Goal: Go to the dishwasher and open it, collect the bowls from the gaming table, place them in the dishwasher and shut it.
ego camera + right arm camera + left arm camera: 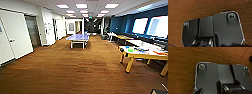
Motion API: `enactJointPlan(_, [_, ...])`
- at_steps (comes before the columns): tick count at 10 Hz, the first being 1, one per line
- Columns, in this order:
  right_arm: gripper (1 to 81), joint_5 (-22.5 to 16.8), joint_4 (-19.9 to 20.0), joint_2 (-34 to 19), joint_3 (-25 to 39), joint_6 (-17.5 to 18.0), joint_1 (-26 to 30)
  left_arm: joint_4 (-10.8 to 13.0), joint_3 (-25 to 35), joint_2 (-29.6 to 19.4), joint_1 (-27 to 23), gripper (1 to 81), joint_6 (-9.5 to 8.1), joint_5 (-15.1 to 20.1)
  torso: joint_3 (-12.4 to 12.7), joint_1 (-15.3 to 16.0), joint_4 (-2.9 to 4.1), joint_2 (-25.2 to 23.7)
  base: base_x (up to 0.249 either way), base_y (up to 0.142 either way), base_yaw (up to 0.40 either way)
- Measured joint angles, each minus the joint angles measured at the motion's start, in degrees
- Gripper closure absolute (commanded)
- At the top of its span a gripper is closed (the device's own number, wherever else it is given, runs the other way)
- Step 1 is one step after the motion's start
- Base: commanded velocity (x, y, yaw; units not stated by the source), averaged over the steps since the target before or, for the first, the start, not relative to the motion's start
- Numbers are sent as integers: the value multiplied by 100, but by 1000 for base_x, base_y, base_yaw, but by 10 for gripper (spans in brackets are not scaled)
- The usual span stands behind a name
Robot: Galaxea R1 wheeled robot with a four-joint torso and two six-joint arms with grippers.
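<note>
Here I face a carpeted hall; bowls [130, 49] sit on the yellow-edged bench [140, 55], awaiting collection. Whether either end effector is parted, I cannot tell.

text: none readable | signs: a small green exit sign | note: possibly too blurred to tell

Both wrists point straight down: the left arm's wide dark plate with round corner fittings [209, 79] and the right arm's matching dark plate [224, 31] hang above brown carpet
</note>
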Motion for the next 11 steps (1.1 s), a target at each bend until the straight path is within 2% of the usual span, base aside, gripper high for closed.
enactJointPlan(11, [10, -60, 2, 66, 54, 0, -24, 0, -72, -15, 35, 10, 1, 20, 0, 0, 0, 0, 189, 0, 0])
